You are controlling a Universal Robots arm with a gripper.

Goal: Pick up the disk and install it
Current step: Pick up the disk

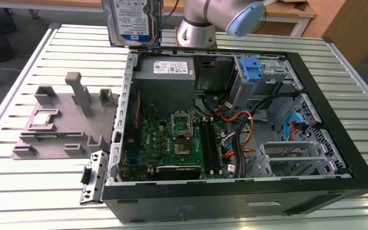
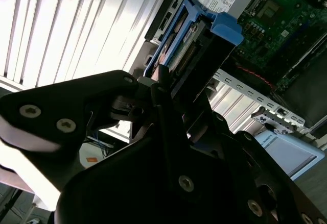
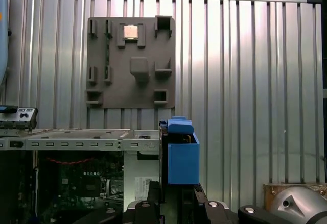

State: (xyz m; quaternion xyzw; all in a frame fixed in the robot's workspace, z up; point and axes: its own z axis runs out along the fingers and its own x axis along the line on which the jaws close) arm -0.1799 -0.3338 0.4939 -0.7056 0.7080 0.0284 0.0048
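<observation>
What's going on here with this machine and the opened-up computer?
A robot arm is holding the disk, a silver hard drive with blue rails, with its jaws closed on it. In the exterior view the disk is upright over the slatted table, just past the far side of the open computer case. It is not yet inside the case. A grey parts tray lies on the table beside the case.
</observation>
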